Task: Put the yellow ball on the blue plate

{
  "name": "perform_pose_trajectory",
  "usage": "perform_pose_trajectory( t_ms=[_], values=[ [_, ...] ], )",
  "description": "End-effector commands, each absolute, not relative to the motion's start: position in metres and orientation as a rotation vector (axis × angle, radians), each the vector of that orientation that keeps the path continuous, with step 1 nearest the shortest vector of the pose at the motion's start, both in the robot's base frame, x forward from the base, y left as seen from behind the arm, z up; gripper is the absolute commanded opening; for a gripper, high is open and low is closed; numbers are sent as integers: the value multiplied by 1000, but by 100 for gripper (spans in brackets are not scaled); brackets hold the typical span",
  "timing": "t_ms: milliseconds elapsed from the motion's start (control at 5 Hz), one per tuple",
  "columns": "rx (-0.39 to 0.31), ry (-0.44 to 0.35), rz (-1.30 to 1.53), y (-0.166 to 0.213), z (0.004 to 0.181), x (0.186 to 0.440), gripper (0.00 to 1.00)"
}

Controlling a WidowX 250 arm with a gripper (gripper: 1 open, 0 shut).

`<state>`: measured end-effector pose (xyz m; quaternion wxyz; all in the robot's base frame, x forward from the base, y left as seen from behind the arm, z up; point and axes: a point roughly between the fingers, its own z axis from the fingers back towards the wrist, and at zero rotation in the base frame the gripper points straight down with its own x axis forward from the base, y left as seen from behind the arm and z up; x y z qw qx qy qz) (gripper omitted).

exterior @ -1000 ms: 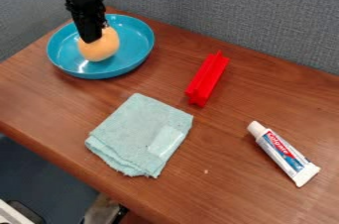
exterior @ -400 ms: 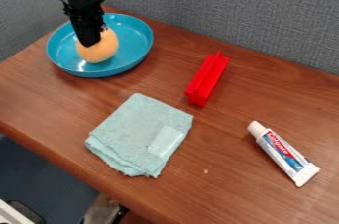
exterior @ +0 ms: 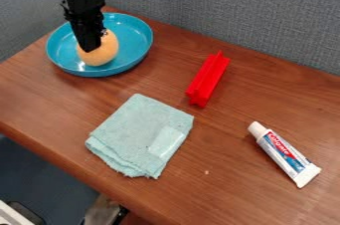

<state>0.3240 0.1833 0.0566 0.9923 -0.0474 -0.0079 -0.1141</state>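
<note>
Counted on the wooden table are one yellow ball, under the lowered gripper inside one blue plate at upper left, one red block, one teal cloth and one toothpaste tube.

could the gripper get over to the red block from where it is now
Probably yes. The gripper is lowered onto the yellow ball in the blue plate, and the table between it and the red block lies bare.

Even, soft light fills the view, bright enough to show colours cleanly. A pale sheen lies across the wooden table, and the red block casts only a faint, short shadow. The picture is small and slightly soft, without motion blur.
</note>
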Motion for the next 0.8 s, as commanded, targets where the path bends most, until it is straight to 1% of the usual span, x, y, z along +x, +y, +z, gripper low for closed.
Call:
perform_pose_trajectory(
  t_ms=[0, 200, 400, 600],
  values=[
    [-89, -55, -216, 186, 68, 322, 0],
    [-97, -59, -222, 181, 70, 320, 0],
    [-92, -68, -223, 181, 76, 321, 100],
    [-105, -70, -226, 178, 76, 320, 100]
  ],
)
